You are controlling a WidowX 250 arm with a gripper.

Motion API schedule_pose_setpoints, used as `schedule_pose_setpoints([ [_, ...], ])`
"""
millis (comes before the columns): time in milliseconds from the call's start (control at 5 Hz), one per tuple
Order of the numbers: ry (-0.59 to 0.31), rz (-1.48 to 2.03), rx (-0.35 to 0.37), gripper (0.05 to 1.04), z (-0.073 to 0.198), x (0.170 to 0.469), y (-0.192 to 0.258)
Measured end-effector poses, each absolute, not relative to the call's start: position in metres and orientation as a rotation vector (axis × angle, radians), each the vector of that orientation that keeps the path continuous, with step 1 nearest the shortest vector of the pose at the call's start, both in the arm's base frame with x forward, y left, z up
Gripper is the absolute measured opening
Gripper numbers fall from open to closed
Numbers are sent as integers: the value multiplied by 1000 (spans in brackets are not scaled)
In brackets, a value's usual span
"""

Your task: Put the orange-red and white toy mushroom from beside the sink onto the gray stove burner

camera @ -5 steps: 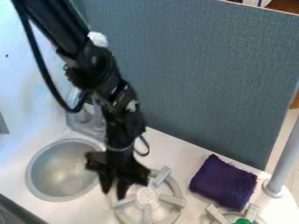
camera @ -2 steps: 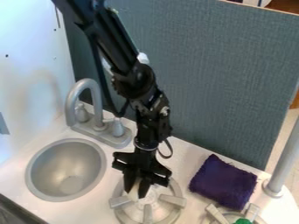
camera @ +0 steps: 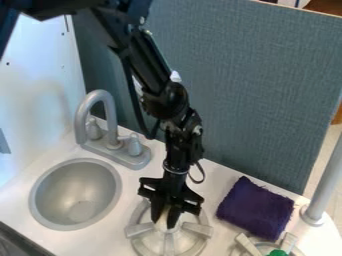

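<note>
The black gripper [camera: 164,223] hangs over the grey burner [camera: 198,229], its tip at the near-middle part of the ring, among the spokes, toward the side that faces the sink [camera: 70,192]. A narrow pale piece [camera: 162,219] shows at the gripper's tip; whether it is something held or a part of the gripper or burner cannot be told, but the gripper is mostly closed. The burner therefore lies directly below the end effector in the view; whether the two touch is unclear. The round sink is set into the white counter [camera: 131,186] to the left of the burner, and the grey faucet [camera: 100,112] stands up and to the left of it, behind the sink. To the right of the burner, a little farther back, a dark purple cloth [camera: 255,207] lies flat, apart from the gripper. A second burner [camera: 247,245] is at the lower right of the first, with a green thing [camera: 277,253] at its middle. Farther right of the first burner stands an upright grey pole [camera: 327,187], and a blue-grey panel [camera: 247,90] rises behind it.
</note>
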State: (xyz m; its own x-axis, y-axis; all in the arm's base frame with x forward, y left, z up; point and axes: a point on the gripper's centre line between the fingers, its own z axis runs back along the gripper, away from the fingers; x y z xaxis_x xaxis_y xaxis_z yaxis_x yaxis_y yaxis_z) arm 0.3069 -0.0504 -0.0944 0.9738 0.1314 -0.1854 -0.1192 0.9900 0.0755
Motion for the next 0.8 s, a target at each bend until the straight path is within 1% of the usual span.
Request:
schedule_pose_setpoints([
  [200,217,98,1,370,-96,309,-58],
  [400,244,110,-5,678,-96,305,-57],
  [600,222,118,10,962,-82,295,-52],
  [800,170,115,13,1007,-53,294,-51],
])
